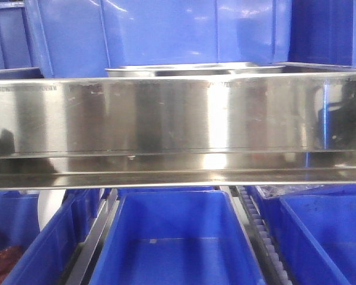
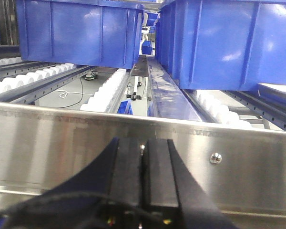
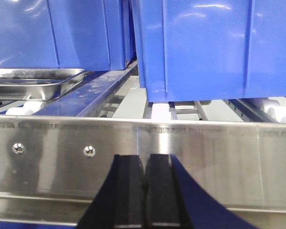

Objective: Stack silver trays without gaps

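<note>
A silver tray (image 1: 196, 70) sits on the upper shelf behind the brushed-steel rail (image 1: 178, 119); only its rim shows in the front view. In the right wrist view the same tray (image 3: 35, 82) lies on the rollers at the far left, beyond the rail. My left gripper (image 2: 143, 145) is shut with nothing between its black pads, held close in front of the rail. My right gripper (image 3: 144, 157) is shut and empty as well, just short of the rail (image 3: 143, 157), with the tray up and to its left.
Blue bins (image 1: 166, 35) stand behind the tray on the upper shelf. More blue bins (image 1: 172, 243) sit on the lower level. Large blue bins (image 2: 81, 33) (image 3: 214, 47) rest on white rollers (image 2: 105, 93) past the rail.
</note>
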Action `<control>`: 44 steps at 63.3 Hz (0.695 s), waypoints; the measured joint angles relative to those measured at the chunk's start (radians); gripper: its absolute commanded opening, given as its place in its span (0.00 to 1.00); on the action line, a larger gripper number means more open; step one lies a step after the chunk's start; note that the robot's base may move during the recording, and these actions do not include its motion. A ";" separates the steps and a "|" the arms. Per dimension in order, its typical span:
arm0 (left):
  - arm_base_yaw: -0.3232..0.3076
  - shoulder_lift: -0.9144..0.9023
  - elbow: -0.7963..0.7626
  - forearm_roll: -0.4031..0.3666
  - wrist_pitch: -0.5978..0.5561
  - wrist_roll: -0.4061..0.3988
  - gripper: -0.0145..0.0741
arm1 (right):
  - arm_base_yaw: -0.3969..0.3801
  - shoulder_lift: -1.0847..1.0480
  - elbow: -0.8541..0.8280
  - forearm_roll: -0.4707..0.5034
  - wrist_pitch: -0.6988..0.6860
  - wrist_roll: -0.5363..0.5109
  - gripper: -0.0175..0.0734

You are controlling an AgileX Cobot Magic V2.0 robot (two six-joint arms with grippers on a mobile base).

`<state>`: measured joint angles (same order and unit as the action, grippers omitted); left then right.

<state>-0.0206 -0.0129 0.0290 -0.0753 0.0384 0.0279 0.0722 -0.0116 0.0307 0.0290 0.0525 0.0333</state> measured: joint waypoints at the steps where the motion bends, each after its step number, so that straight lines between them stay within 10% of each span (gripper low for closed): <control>1: 0.000 0.000 0.000 0.000 0.000 0.000 0.11 | 0.000 0.000 0.000 0.000 0.000 0.000 0.25; 44: 0.000 0.000 0.000 -0.002 -0.009 0.000 0.11 | 0.000 0.000 0.000 0.000 0.000 0.000 0.25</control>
<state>-0.0206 -0.0129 0.0290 -0.0770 0.0295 0.0279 0.0722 -0.0116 0.0307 0.0290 0.0525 0.0333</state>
